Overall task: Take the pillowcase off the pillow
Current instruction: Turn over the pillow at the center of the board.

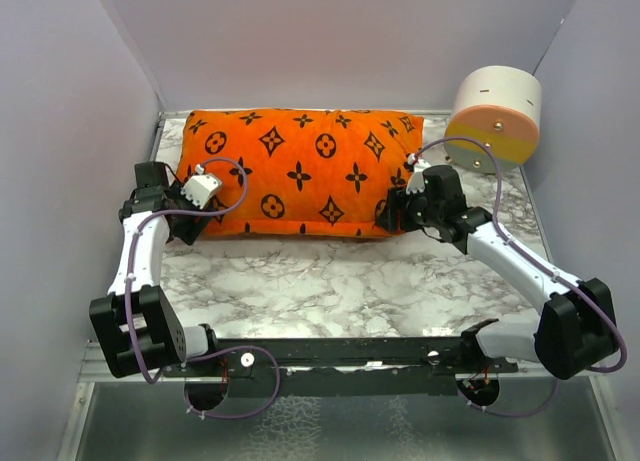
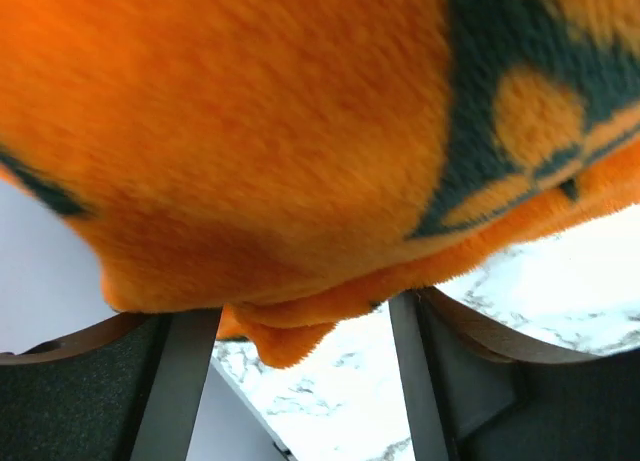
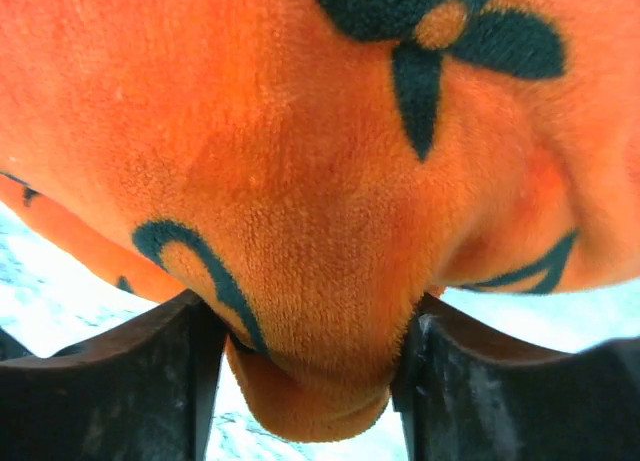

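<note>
Top external view: the pillowcase (image 1: 300, 171) lies along the far edge of the worktop (image 1: 330, 281), from near the far left corner most of the way towards the far right corner. It covers the pillow completely; no bare pillow shows.

Step in hand: taking a grip on both short ends of the pillowcase. No part of it has been pulled off yet.

Left pincer (image 1: 207, 199): positioned at the left end of the pillowcase. Left wrist view shows the jaws set wide apart, with a hanging corner of orange fabric (image 2: 290, 331) between the fingers (image 2: 175, 381). The fabric is not pinched yet.

Right pincer (image 1: 397, 207): positioned at the right end. Right wrist view shows a thick bulge of fabric (image 3: 320, 361) pressed against both fingers (image 3: 150, 381). Judged as still closing on the pillowcase, possibly with filling inside the bite.

Next move, as a judgement:
- Locate the open end of the pillowcase; it is not visible in any view.
- Grip fabric only at that end.
- Hold the pillow in place with the other pincer.
- Pull the two apart along the far edge.
</note>
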{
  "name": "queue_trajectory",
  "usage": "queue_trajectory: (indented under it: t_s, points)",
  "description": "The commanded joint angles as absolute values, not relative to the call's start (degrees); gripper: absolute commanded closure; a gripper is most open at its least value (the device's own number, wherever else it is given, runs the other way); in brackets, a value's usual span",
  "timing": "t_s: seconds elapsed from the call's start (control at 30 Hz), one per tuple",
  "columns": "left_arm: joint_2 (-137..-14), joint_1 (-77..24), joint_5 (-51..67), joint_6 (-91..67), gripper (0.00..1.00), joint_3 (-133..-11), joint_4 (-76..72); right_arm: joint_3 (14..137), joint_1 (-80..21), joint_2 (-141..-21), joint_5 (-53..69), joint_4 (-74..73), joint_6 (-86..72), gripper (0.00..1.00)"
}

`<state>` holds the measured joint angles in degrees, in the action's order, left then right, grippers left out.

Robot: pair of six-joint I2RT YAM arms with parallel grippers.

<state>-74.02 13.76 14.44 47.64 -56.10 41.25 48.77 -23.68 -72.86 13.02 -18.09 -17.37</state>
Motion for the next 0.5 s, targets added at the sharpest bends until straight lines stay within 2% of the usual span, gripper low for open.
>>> queue_trajectory:
  t_s: [0.0, 0.07, 0.13, 0.2, 0.23, 0.27, 0.47]
  points:
    - [-73.34, 13.49, 17.19, 43.47, 0.39, -56.26, 32.54, 47.75, -23.99, -72.58, 16.21, -13.82, -19.08, 0.51]
    - [-72.53, 13.31, 17.20, 43.09, 0.56, -55.60, 31.28, 48.07, -23.99, -71.41, 16.00, -14.60, -19.28, 0.64]
    - [-71.39, 13.28, 17.10, 43.10, 0.73, -54.45, 29.90, 48.33, -23.99, -69.88, 15.40, -15.81, -19.57, 0.86]
    - [-70.15, 13.32, 17.32, 42.91, 0.90, -53.64, 29.40, 48.26, -23.99, -68.05, 14.68, -17.05, -19.75, 0.97]
    - [-69.61, 13.32, 17.83, 42.73, 0.96, -53.58, 29.78, 48.13, -23.99, -67.01, 14.23, -17.69, -19.78, 0.99]
    - [-68.88, 13.32, 18.53, 42.47, 1.00, -53.83, 30.55, 47.93, -23.99, -65.99, 13.83, -18.53, -19.90, 0.99]
    - [-63.15, 13.28, 23.15, 41.26, 1.00, -58.55, 38.51, 45.70, -24.13, -57.32, 11.84, -23.12, -20.95, 0.99]
